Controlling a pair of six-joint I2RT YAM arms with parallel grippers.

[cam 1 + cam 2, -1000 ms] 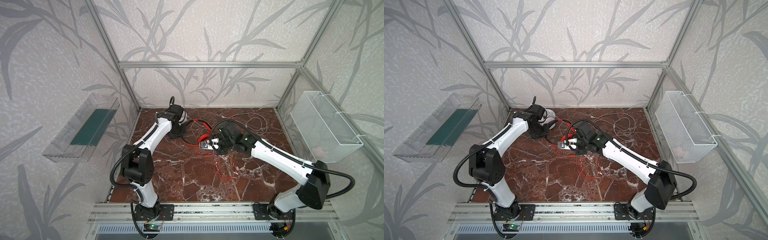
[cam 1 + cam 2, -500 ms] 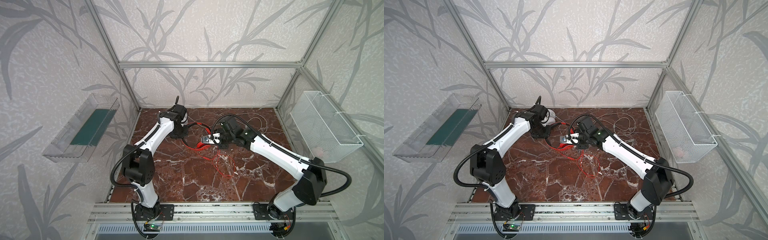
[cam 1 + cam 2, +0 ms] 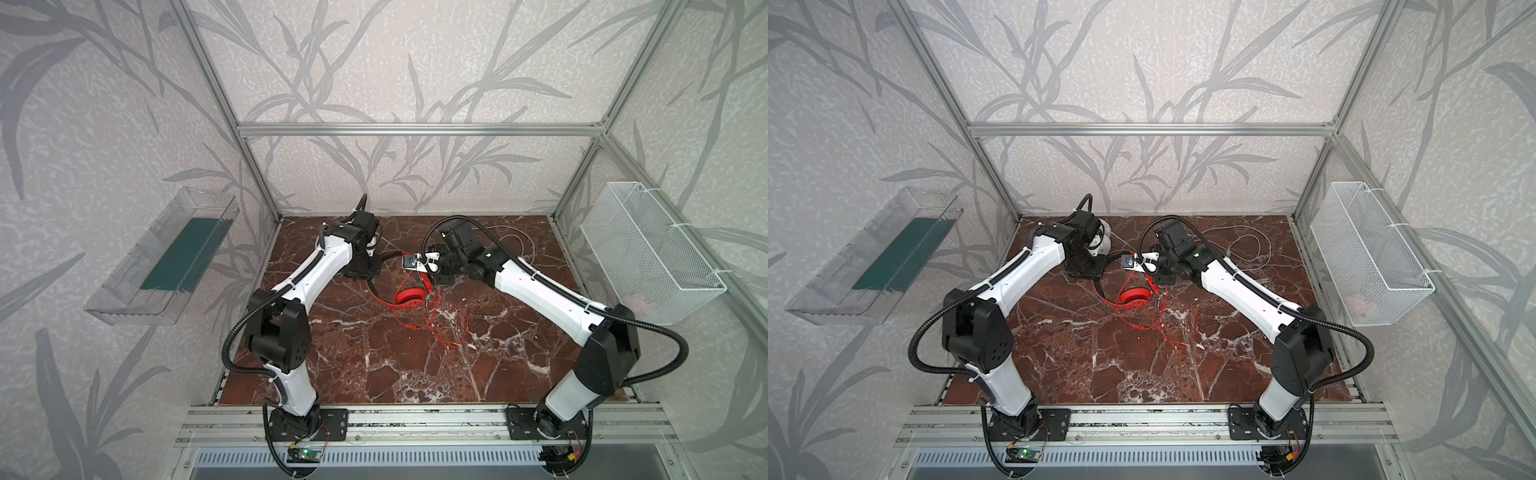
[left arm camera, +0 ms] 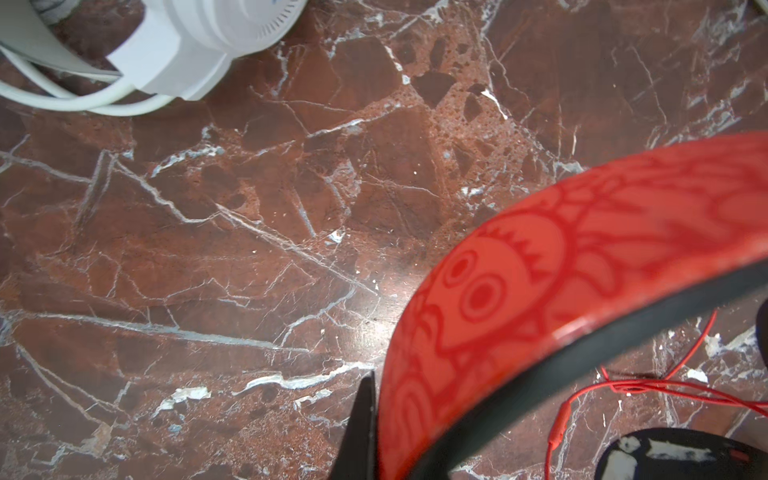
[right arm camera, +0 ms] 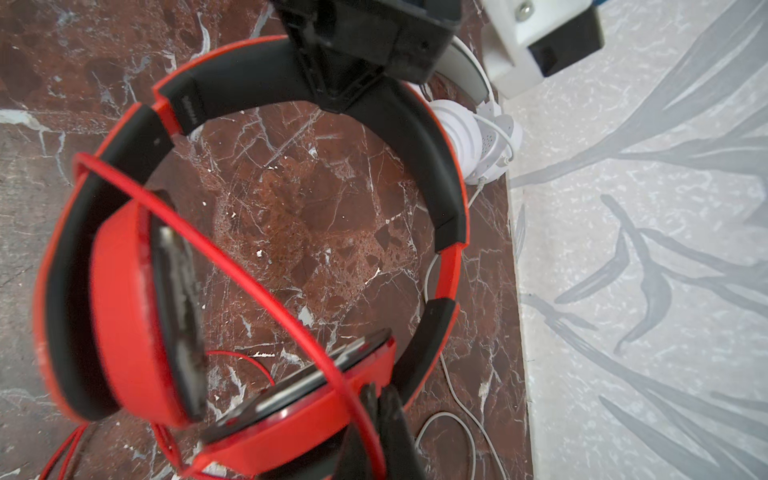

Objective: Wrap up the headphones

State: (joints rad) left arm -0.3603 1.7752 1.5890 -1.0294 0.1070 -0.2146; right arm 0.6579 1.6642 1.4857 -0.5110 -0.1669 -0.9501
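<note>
Marble tabletop (image 3: 374, 365) lies beneath the red headphones (image 3: 409, 297). Left jaws clench their band; right jaws pinch the red cable (image 4: 557, 428).

Robot lab cell: aluminium frame (image 3: 415, 129), patterned panels (image 3: 415, 62), two rail-mounted arms (image 3: 316, 270)

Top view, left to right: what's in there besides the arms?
clear tray → red headphones → white cable → wire basket
</note>
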